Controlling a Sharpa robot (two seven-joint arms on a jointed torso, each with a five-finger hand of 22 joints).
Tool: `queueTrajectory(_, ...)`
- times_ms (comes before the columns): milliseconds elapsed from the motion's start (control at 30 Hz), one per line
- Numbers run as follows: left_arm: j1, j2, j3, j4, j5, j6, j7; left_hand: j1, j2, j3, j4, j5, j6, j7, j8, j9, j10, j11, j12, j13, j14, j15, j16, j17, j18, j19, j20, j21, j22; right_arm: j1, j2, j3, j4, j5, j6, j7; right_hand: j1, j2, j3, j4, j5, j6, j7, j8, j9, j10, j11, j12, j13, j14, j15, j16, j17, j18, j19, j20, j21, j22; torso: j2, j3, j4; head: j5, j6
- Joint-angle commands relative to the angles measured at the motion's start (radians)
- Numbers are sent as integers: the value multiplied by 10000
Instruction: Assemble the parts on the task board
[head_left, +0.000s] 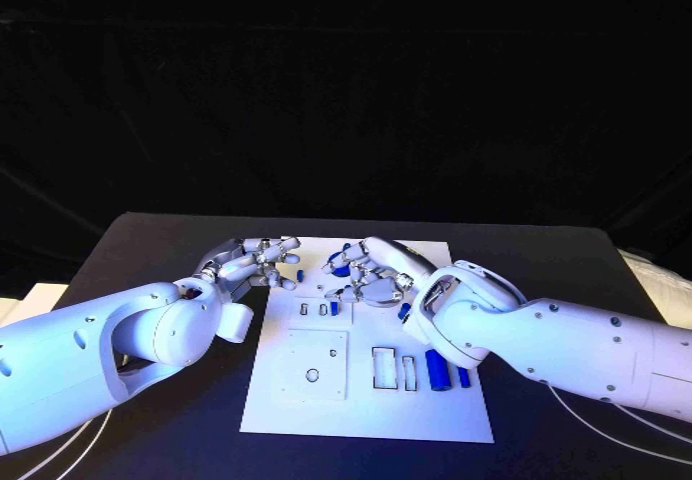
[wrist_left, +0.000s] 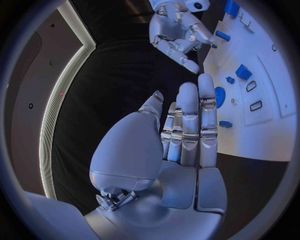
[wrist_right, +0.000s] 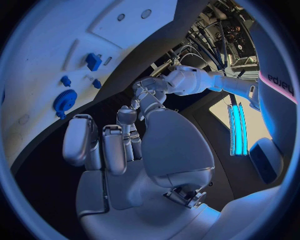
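I am holding both hands over the far end of the task board (head_left: 289, 405); the left hand (head_left: 253, 262) is hanging released, the right hand (head_left: 372, 272) likewise grasping nothing; blue parts (head_left: 437, 369) are lying near the front; I am risking fingers colliding, they hover so close

A lab: black-draped table (head_left: 173, 250), cable bundles (wrist_right: 209, 35) low down beside the robot.

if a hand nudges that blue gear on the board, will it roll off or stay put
The blue gear seems to lie flat on the white task board, so it would probably slide, not roll. It looks small and plastic, likely light, so a slight push may shift it. Its toothed rim should give fingers some purchase, though the smooth board offers little friction.
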Motion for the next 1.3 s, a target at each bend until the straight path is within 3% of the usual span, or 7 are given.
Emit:
queueTrajectory(33, 225, 125, 14, -234, -2161, 694, -2186, -297, -96, -265, 199, -284, 98, -131, 222, 68, 497, -218, 893, 720, 689, -132, 3533, 3421, -273, 439, -267, 2557, 2634, 321, -462, 26, 249, 2659, -138, 1306, -22, 154, 6, -3, 117, 90, -49, 63, 15, -164, -9, -218, -176, 538, 80, -188, 576, 42, -198, -4, -166, -304, -209, 77, -6, 92, 0)
queueTrajectory(100, 392, 233, 13, -429, -3241, 1215, -3091, -238, -170, -484, 146, -658, 52, -182, 443, 120, 174, -286, 1852, 1675, 569, -248, 4648, 4594, -458, 300, -351, 3945, 4067, 597, -808, 34, 296, 3400, -168, 1338, -38, 174, -12, 16, 140, 96, -51, 67, 15, -199, -10, -273, -230, 519, 77, -246, 499, 56, -234, -8, -212, -381, -322, 100, -28, 158, -39)
queueTrajectory(267, 937, 691, 11, -1017, -5851, 2520, -5475, -892, -18, -1056, 728, -683, 245, -415, 1040, 364, -187, -412, 3799, 3440, 711, -281, 5866, 5913, -609, 148, -463, 5890, 6210, 1168, -1619, 41, 176, 4765, -150, 1360, -96, 199, -69, 64, 159, 111, -58, 76, 16, -156, -16, -221, -208, 529, 70, -246, 523, 60, -239, -16, -240, -411, -501, 121, -112, 186, -109)
queueTrajectory(367, 1129, 1006, 8, -1334, -6825, 3180, -6439, -1400, 59, -1512, 1265, -737, 284, -503, 1383, 528, -319, -455, 5007, 4604, 849, -380, 6500, 6586, -777, 282, -449, 7006, 7527, 1332, -1905, 40, 49, 5091, -72, 1315, -151, 180, -144, 98, 182, 119, -66, 81, 16, -157, -21, -241, -244, 506, 65, -326, 418, 84, -292, -22, -314, -539, -578, 152, -173, 235, -158)
queueTrajectory(500, 1315, 1655, 2, -1869, -8128, 4073, -7516, -2268, 269, -2248, 1270, -815, 390, -677, 1909, 889, -74, -614, 7229, 6842, 1062, -558, 7362, 7516, -1144, 802, -540, 8826, 9836, 1440, -2201, 30, -49, 5269, 32, 1258, -169, 175, -194, 114, 185, 122, -72, 83, 15, -162, -26, -255, -268, 482, 60, -402, 320, 100, -332, -27, -373, -634, -626, 170, -187, 270, -221)
queueTrajectory(867, 1483, 3255, -22, -3200, -9653, 5216, -8890, -2711, 556, -2876, 1308, -843, 125, -783, 2739, 1610, -80, -652, 8587, 8272, 1064, -582, 7370, 7525, -1306, 986, -606, 9594, 10880, 1487, -2299, -15, -54, 4674, -52, 1349, -65, 272, -215, 97, 316, 130, -82, 87, 13, -128, -44, -221, -270, 475, 42, -467, 264, 101, -319, -45, -411, -659, -650, 195, -203, 363, -316)
queueTrajectory(1300, 1480, 4210, -205, -4142, -9836, 6064, -9167, -2609, 614, -3134, 1311, -837, -309, -891, 3814, 2662, 52, -752, 9392, 9136, 1064, -644, 7370, 7525, -1372, 1057, -655, 9896, 11308, 1489, -2243, -48, -91, 4574, 23, 1230, -65, 300, -264, 120, 406, 119, -76, 80, 7, -134, -40, -234, -300, 478, 40, -497, 244, 102, -316, -52, -441, -690, -609, 172, -200, 342, -390)
